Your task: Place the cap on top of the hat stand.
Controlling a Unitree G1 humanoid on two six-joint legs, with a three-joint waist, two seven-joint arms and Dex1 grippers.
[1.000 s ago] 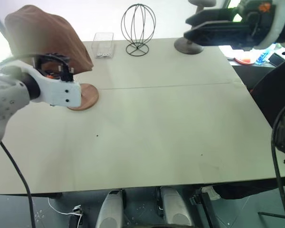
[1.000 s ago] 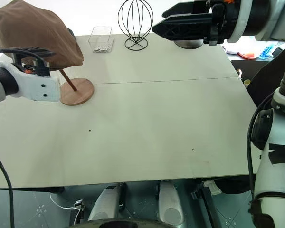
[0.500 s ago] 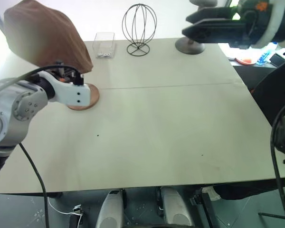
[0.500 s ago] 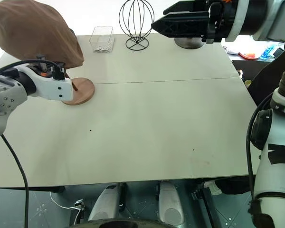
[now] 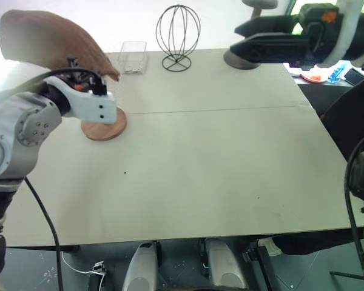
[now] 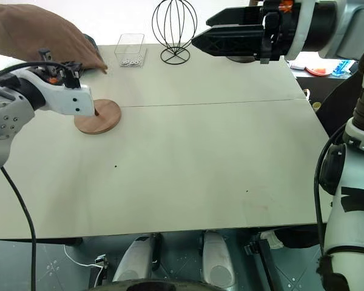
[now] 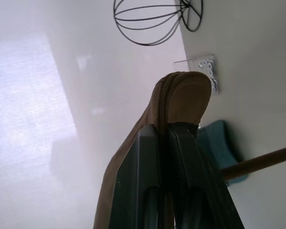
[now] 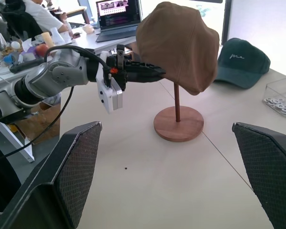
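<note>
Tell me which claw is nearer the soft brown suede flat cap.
Left. The left claw is shut on the soft brown suede flat cap's edge; the right claw hangs open across the table.

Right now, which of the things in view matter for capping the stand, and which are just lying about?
In the job:
brown flat cap
wooden hat stand
left pincer, shut on the cap's brim

Lying about:
black wire globe stand
clear box of small parts
dark baseball cap
grey stand
</note>
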